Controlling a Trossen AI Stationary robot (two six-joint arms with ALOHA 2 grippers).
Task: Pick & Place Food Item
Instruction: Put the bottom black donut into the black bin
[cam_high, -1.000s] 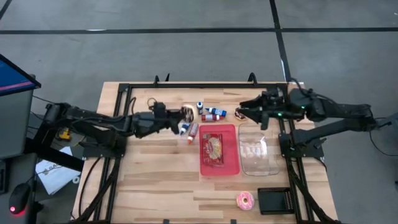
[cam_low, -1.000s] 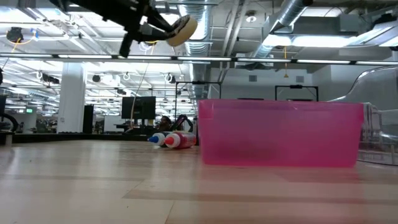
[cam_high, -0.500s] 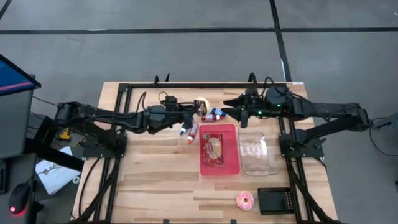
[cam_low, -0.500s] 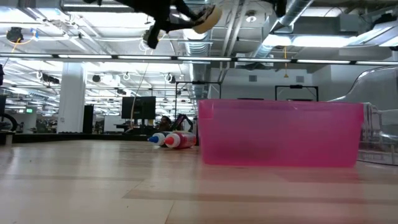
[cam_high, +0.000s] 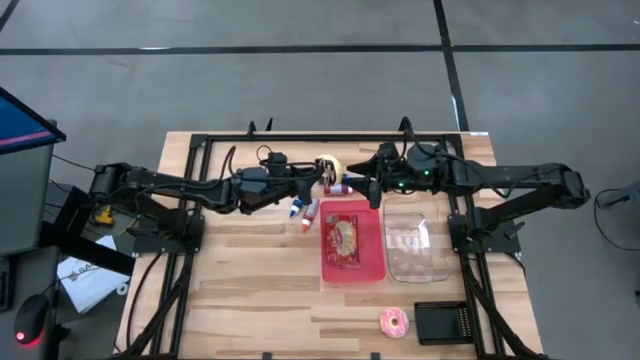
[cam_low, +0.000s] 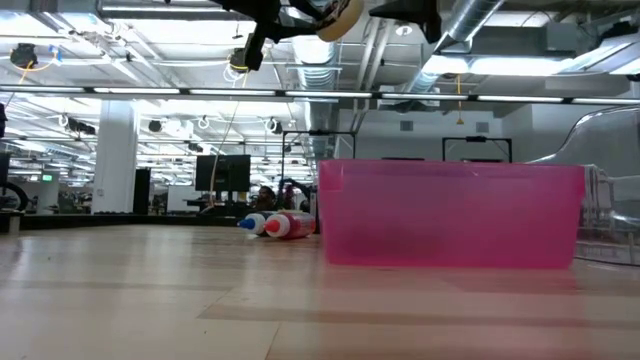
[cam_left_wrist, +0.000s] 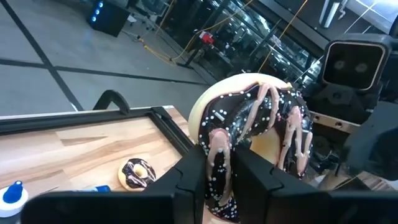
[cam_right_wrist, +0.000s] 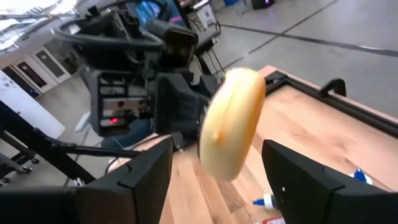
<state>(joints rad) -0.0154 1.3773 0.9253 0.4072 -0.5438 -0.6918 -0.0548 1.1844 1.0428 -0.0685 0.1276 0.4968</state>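
My left gripper is shut on a chocolate-iced donut with pink stripes and sprinkles, held high over the far middle of the table and near the top of the low view. My right gripper is open and faces it from the table's right. In the right wrist view the donut's pale underside hangs between and beyond the two fingers, apart from them. My left gripper pinches the donut's near rim between its two fingers. They come at it roughly level from the table's left. The donut stands on edge, lifted clear of the table, its iced face toward the left wrist camera.
A pink bin holding a food item lies in the middle, with a clear container to its right. Small bottles lie below the grippers. A pink donut and a black tray sit near the front. A small chocolate donut rests on the table.
My left gripper has carried the donut up and toward the table's right, then held still. My right gripper has moved toward the table's left and a little down, closing in on the donut until its fingers face it.
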